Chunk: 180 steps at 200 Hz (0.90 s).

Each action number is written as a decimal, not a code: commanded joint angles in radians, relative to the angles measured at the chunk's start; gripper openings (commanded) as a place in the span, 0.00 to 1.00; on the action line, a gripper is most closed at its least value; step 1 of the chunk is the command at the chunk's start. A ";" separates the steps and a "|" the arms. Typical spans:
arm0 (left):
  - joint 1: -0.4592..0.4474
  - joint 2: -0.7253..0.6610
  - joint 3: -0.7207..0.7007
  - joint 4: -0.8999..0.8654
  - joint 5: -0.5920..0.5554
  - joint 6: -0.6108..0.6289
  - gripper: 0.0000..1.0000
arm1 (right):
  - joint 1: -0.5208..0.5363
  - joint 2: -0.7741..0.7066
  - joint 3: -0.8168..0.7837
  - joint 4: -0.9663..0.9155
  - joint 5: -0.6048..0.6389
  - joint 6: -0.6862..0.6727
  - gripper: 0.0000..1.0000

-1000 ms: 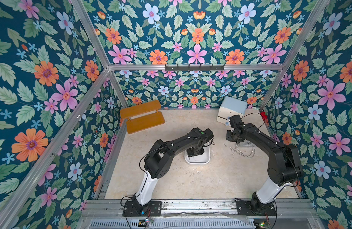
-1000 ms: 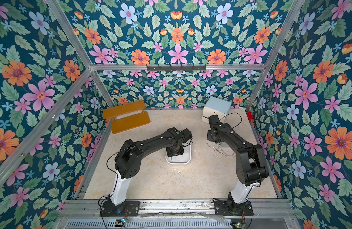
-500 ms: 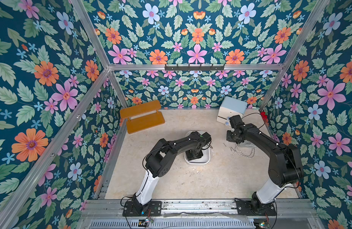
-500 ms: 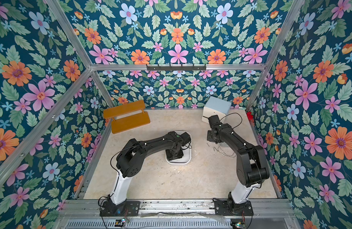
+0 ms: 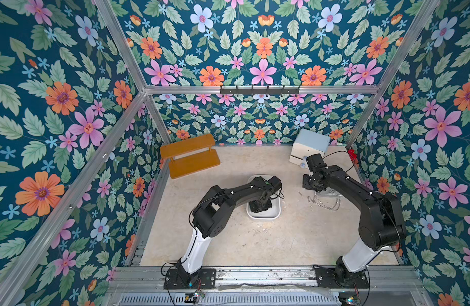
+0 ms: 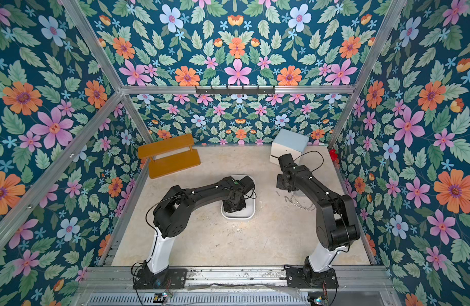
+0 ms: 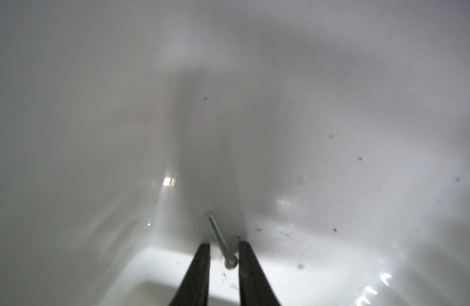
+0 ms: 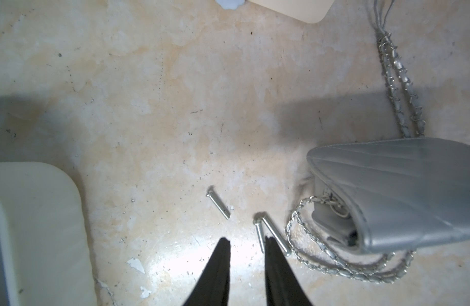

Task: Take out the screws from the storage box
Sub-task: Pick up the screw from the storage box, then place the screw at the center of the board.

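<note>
Inside the box [image 7: 96, 132], the left wrist view shows one screw [image 7: 220, 238] lying on the white floor near a corner, between the fingers of the left gripper [image 7: 223, 245]. The jaws stand a little apart and straddle it. The screw's head lies against one finger [image 7: 248, 265], with a gap at the other. Whether it is pinched I cannot tell.

Both top views hide that screw. There the box [image 5: 263, 217] sits mid-table, and the left arm's wrist dips into it and covers most of its inside.

Only the right wrist view gives the other screws clearly. Three lie on the table [image 8: 149, 106] outside the box: one alone [image 8: 218, 202] and a pair [image 8: 275, 233] with heads together. The pair is just beside the chain [image 8: 334, 262] of a grey purse [image 8: 400, 190]. The right gripper [image 8: 247, 245] hangs over them, jaws slightly parted with nothing between. One screw of the pair runs just beside a fingertip [image 8: 272, 251]. A corner of the box [image 8: 37, 212] also shows in this view.

In a top view the table screws are mere slivers [image 5: 309, 198] by the chain [image 5: 326, 204], and the right arm hides most of the purse. The top views show the cabinet [image 5: 309, 144] and an orange shelf [image 5: 188, 156] at the back.
</note>
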 commanded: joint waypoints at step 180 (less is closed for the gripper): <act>0.025 -0.142 0.399 -0.176 -0.095 0.176 0.00 | 0.073 -0.129 0.069 -0.007 -0.136 -0.123 0.30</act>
